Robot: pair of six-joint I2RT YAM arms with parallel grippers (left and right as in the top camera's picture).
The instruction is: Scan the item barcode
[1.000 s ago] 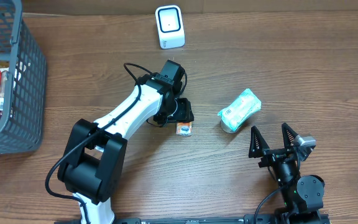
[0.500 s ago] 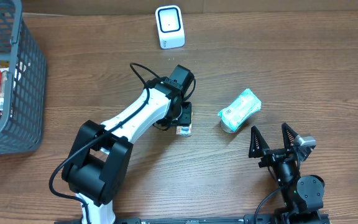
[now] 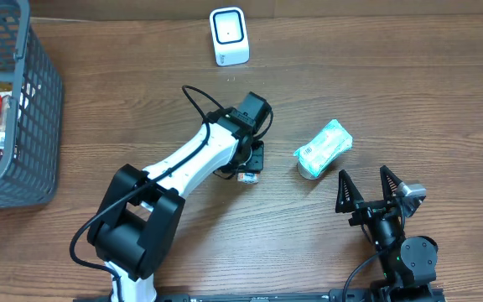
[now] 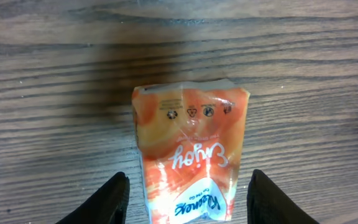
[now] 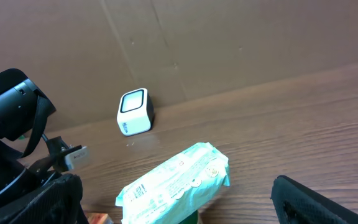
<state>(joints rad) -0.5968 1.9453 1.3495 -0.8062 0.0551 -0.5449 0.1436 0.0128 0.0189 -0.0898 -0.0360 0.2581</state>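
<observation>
A small orange tissue pack (image 4: 191, 155) lies flat on the wooden table, seen in the overhead view as the orange pack (image 3: 246, 176) at mid-table. My left gripper (image 4: 188, 199) hangs right over it, open, one finger on each side with a small gap to the pack. The left gripper (image 3: 251, 159) covers most of the pack from above. No barcode shows on the pack's upper face. The white scanner (image 3: 229, 36) stands at the table's far edge. My right gripper (image 3: 367, 186) rests open at the front right with nothing between its fingers.
A mint-green wipes pack (image 3: 324, 145) lies right of the orange pack, in front of the right gripper (image 5: 179, 202), propped on something round. A grey basket (image 3: 40, 109) holding several items stands at the far left. The scanner (image 5: 133, 112) shows beyond the wipes pack (image 5: 176, 183).
My left arm has tilted slightly over the orange pack, and its jaws have narrowed around it. The right arm has not moved.
</observation>
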